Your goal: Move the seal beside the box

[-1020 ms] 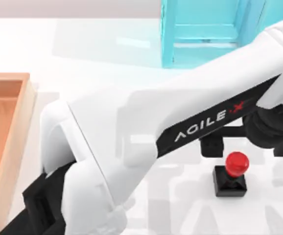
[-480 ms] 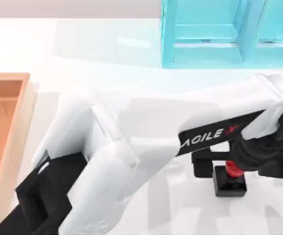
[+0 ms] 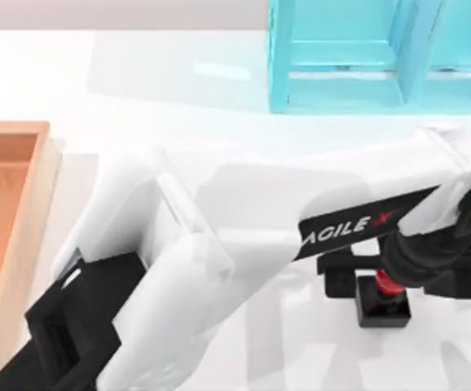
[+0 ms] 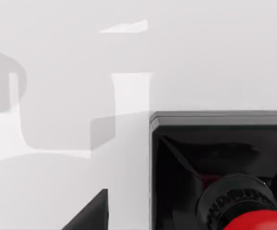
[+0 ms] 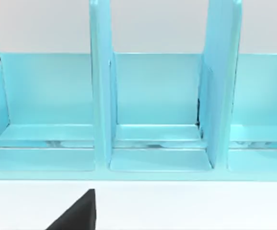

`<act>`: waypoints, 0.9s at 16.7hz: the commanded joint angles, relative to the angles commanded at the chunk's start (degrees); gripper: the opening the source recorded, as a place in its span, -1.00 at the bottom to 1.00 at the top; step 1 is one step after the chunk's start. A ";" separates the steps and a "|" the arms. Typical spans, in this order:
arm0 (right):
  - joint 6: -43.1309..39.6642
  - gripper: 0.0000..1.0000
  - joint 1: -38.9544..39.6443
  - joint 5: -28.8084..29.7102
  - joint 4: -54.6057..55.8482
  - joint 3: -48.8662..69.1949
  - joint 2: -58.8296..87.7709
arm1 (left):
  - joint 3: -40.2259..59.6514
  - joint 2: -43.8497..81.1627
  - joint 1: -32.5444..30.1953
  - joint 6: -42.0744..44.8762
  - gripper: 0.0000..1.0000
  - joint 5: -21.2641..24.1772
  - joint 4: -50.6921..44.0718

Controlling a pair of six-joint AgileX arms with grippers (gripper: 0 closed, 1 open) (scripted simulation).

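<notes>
Our left claw point(image 3: 385, 283) at the seal point(image 3: 382, 300)
It straddles the red knob on the table's point(image 3: 178, 90) right; grip we cannot tell; box point(image 3: 32, 204) far left

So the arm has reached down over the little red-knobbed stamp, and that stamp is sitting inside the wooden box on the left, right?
Not quite. The left gripper is down over the seal, but the seal stands on the bare white table toward the right, well apart from the box at the left edge. The top view shows this.
</notes>
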 joint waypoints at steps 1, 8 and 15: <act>0.00 1.00 0.00 0.00 0.00 0.00 0.00 | 0.00 0.00 0.00 0.00 0.40 0.00 0.00; 0.00 1.00 0.00 0.00 0.00 0.00 0.00 | 0.00 0.00 0.00 0.00 -0.66 0.00 0.00; 0.00 1.00 0.00 0.00 0.00 0.00 0.00 | 0.00 0.00 0.00 0.00 -1.00 0.00 0.00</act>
